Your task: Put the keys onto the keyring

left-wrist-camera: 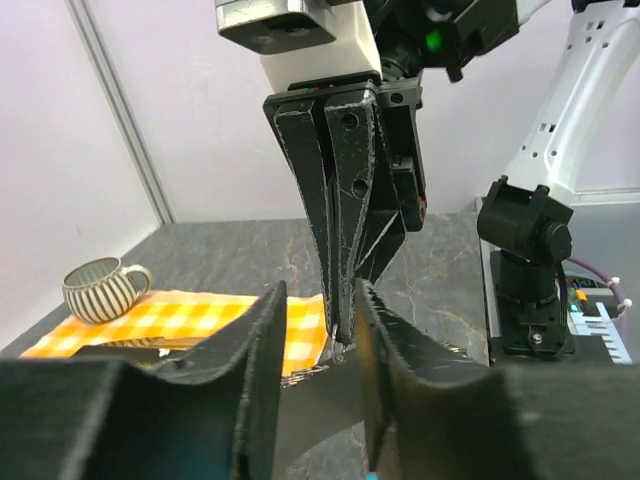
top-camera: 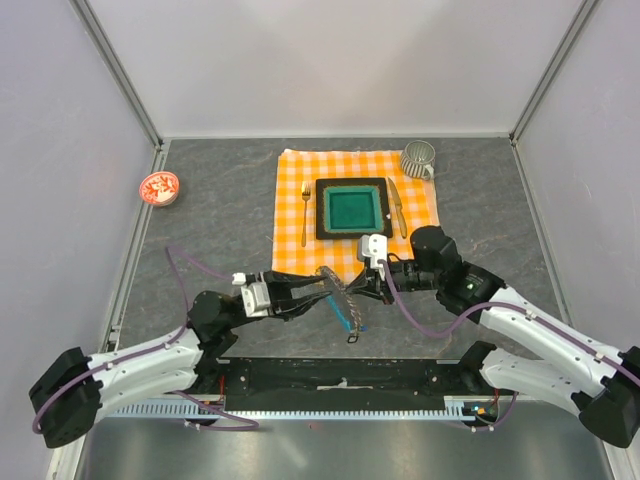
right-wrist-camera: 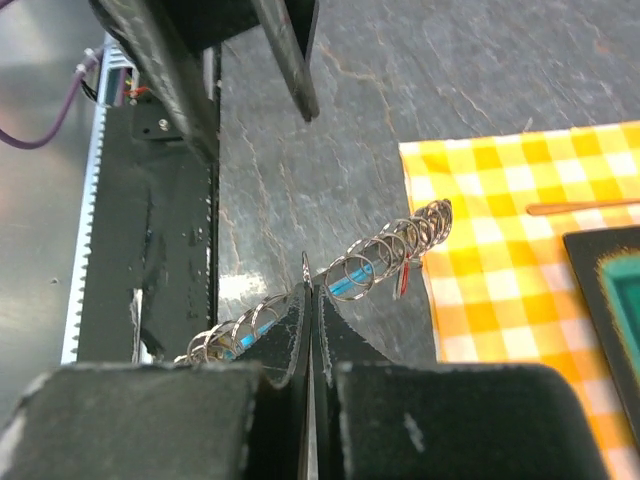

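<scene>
The keyring (right-wrist-camera: 375, 262) is a row of silvery wire rings along a cyan-blue strip. It is held up above the grey table at the cloth's near edge, and shows as a dark band (top-camera: 345, 305) from above. A small red tag (right-wrist-camera: 403, 278) hangs among its rings; no other keys show clearly. My right gripper (right-wrist-camera: 308, 290) is shut, with the wire rings pinched at its tips. In the left wrist view my left gripper (left-wrist-camera: 320, 290) stands open, and the right gripper's fingers (left-wrist-camera: 340, 250) hang down between its fingers.
An orange checked cloth (top-camera: 300, 190) carries a dark square plate (top-camera: 322, 208), a fork (top-camera: 305, 212) and a knife (top-camera: 396, 205). A striped mug (top-camera: 418, 158) stands at its far right corner. A red-and-white dish (top-camera: 159, 187) sits by the left wall.
</scene>
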`<state>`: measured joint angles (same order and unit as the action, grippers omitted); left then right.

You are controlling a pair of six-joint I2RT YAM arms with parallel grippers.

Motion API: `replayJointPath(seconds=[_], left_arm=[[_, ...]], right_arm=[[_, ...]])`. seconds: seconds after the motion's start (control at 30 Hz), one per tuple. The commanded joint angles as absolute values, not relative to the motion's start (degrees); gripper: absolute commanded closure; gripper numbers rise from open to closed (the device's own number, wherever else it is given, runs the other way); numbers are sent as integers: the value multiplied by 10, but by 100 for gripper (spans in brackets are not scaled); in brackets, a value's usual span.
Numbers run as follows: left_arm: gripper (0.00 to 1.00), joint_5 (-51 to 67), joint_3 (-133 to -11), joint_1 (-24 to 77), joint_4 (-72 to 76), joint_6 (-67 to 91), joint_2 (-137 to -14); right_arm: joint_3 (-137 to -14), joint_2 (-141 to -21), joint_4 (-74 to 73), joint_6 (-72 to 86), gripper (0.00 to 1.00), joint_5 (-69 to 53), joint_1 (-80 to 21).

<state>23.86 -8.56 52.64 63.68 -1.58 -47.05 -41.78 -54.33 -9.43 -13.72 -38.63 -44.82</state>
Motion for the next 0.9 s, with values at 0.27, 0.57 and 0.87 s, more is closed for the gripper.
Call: replayJointPath(seconds=[0.27, 0.57, 0.87], left_arm=[[49, 249, -275, 528, 252, -117, -476], [57, 272, -306, 529, 186, -112, -518], [58, 303, -314, 529, 158, -123, -524]], right_arm=[[-562, -577, -256, -235, 100, -235, -512], [-577, -592, -279, -255, 100, -192, -546], [-575, -591, -279, -257, 100, -185, -553]])
